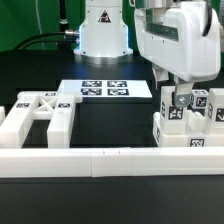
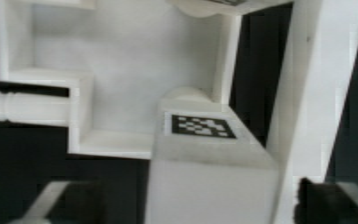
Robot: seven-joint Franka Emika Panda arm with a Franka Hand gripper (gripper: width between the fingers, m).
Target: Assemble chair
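My gripper hangs over the chair parts at the exterior view's right. It is open around a white tagged chair bar that stands on a cluster of white tagged chair blocks. In the wrist view the bar with its tag runs between the dark fingertips of my gripper; neither side touches it. A flat white panel lies behind it. Another white chair frame part with tags sits at the exterior view's left.
The marker board lies on the black table in the middle, in front of the robot base. A long plain white border rail runs along the front edge.
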